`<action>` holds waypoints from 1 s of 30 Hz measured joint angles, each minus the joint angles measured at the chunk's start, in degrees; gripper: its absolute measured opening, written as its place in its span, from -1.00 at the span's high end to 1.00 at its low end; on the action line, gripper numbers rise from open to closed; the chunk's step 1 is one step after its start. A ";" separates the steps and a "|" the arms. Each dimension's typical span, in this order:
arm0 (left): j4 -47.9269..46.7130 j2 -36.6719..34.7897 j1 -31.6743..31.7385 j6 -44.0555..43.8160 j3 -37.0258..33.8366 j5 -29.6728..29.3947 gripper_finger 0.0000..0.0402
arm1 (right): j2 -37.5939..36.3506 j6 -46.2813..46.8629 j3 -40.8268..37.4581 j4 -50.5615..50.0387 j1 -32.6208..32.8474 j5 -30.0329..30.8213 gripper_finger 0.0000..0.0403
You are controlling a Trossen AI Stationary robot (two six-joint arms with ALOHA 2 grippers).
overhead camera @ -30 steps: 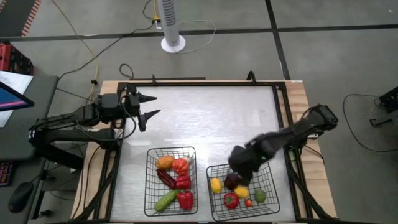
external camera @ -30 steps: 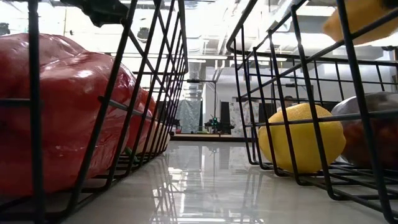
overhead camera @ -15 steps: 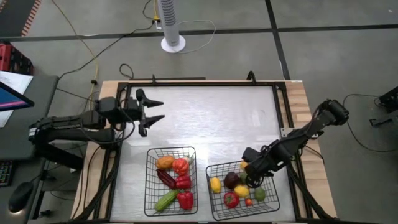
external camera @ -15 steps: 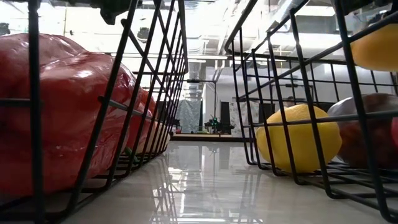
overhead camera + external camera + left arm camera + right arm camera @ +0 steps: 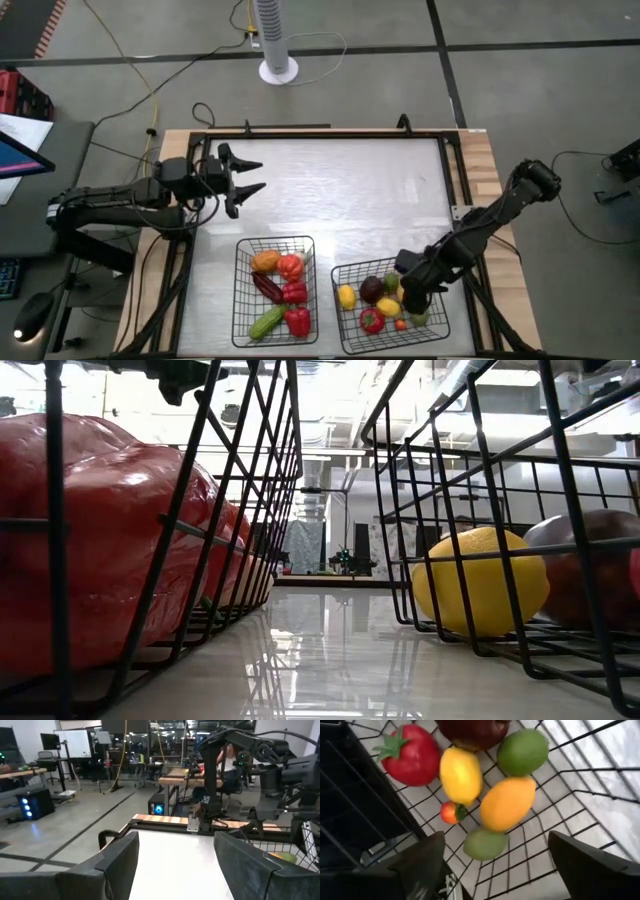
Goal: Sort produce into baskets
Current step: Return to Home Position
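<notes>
Two black wire baskets stand near the table's near edge. The left basket point(image 5: 240, 262) holds an orange, a tomato, a dark purple piece, red peppers and a cucumber point(image 5: 266, 323). The right basket point(image 5: 338, 300) holds a lemon point(image 5: 461, 774), an orange fruit point(image 5: 507, 802), limes point(image 5: 522, 751), a red piece point(image 5: 412, 755), a cherry tomato and a dark piece. My right gripper point(image 5: 412, 300) point(image 5: 496, 842) hangs open above this basket, pointing steeply down, fingers clear of the fruit. My left gripper point(image 5: 250, 177) point(image 5: 175, 857) is open and level over the table's far left, holding nothing.
Bare table point(image 5: 340, 200) lies between the grippers and beyond the baskets. In the low view a red pepper point(image 5: 100, 530) fills the left basket's near end, and the lemon point(image 5: 480, 580) sits behind the right basket's mesh. A fan base point(image 5: 278, 70) stands on the floor beyond the far edge.
My right gripper has gone toward the table's near edge and down above the right basket. The orange fruit, seen high in the low view before, has sunk out of that view's corner and now lies on the basket floor, clear of the fingers.
</notes>
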 joint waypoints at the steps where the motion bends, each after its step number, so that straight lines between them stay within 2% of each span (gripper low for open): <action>1: 0.02 0.02 0.00 0.33 0.00 0.10 -0.23 | -0.07 -0.45 0.01 -0.87 -0.53 -0.37 -0.92; 3: 1.02 0.00 -0.07 2.47 0.00 1.62 -0.23 | -0.34 -1.09 0.00 -2.24 -0.40 3.92 -0.97; 5: 2.97 -0.20 -0.91 4.73 0.00 4.96 -0.23 | -1.55 -2.86 0.00 -1.73 1.16 13.30 -0.97; 7: 5.14 -0.31 -2.47 5.64 0.02 7.35 -0.23 | -3.58 -4.42 0.00 -1.58 2.44 19.91 -0.96; 9: 5.89 -0.28 -4.11 5.80 0.02 6.72 -0.23 | -5.64 -5.91 -0.03 -2.19 3.38 25.11 -0.94; 12: 6.20 0.25 -6.26 7.01 -0.21 1.81 -0.23 | -9.91 -8.64 -2.60 -1.57 4.33 32.23 -0.93; 15: 8.11 0.22 -8.07 7.78 -3.29 -2.80 -0.23 | -15.08 -11.45 -7.54 0.56 4.07 36.02 -0.92; 19: 15.08 -1.70 -9.89 9.21 -11.41 -6.01 -0.23 | -22.79 -16.08 -16.66 6.63 3.21 40.34 -0.92; 24: 15.35 -9.94 -9.90 5.04 -17.55 -11.80 -0.21 | -31.28 -21.57 -26.82 15.24 1.89 44.09 -0.91; 30: 15.62 -19.90 -9.62 3.36 -22.96 -13.23 -0.13 | -40.22 -26.66 -34.64 18.49 0.86 49.93 -0.91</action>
